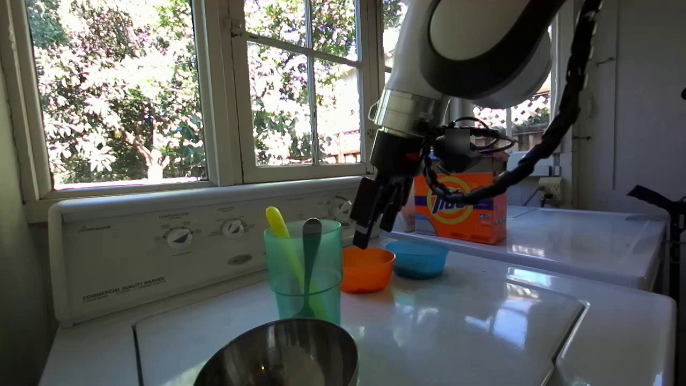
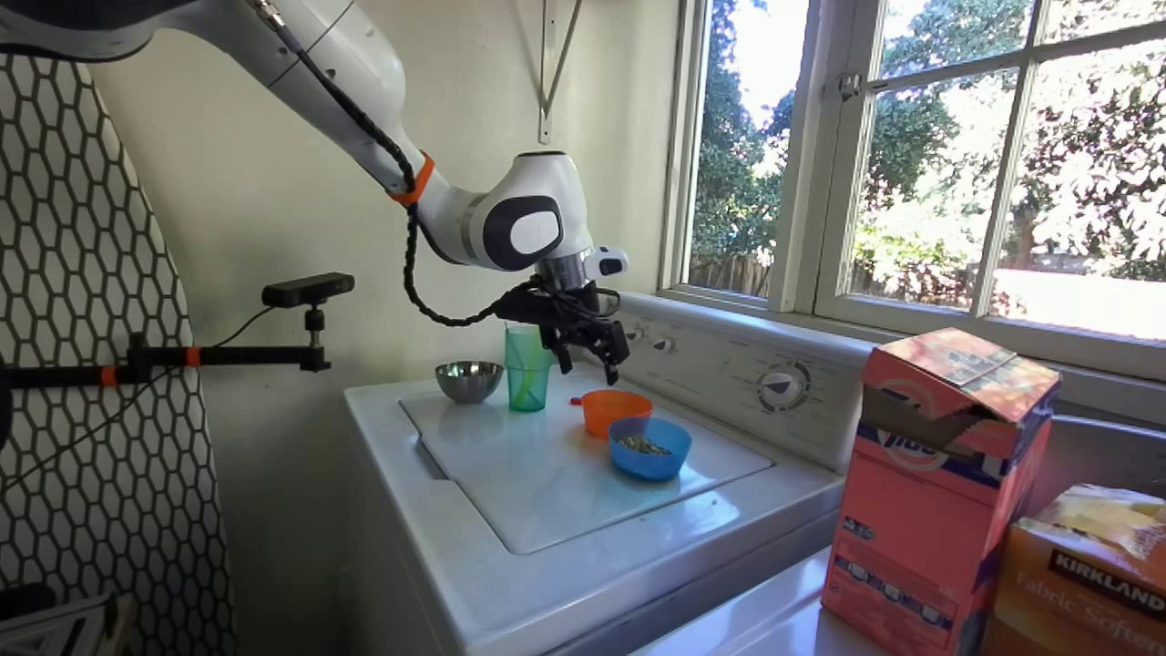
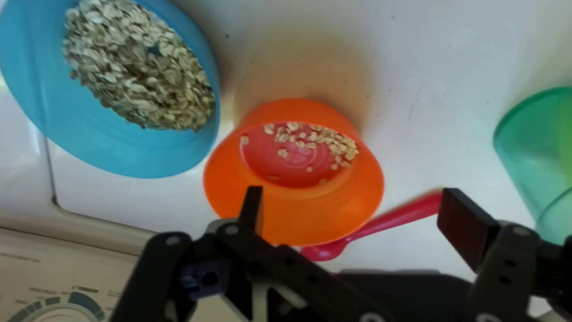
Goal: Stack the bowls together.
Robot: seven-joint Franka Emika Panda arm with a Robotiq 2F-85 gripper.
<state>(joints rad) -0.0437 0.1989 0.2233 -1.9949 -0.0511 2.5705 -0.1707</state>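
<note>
An orange bowl with some oats sits on the white washer lid in both exterior views (image 1: 368, 276) (image 2: 612, 417) and in the wrist view (image 3: 295, 214). A blue bowl with more oats stands beside it (image 1: 420, 265) (image 2: 649, 466) (image 3: 111, 150). A metal bowl stands apart, past the green cup (image 1: 241, 356) (image 2: 469, 387), and is out of the wrist view. My gripper is above the lid near the orange bowl in both exterior views (image 1: 375, 231) (image 2: 588, 371). In the wrist view my gripper (image 3: 351, 197) is open and empty, one finger overlapping the orange bowl.
A green cup (image 1: 328, 252) holding utensils stands between the metal and orange bowls. A red spoon (image 3: 397, 220) lies beside the orange bowl. The washer's control panel (image 1: 203, 257) rises behind. A Tide box (image 2: 911, 519) and a fabric softener box (image 2: 1084, 592) stand on the neighbouring machine.
</note>
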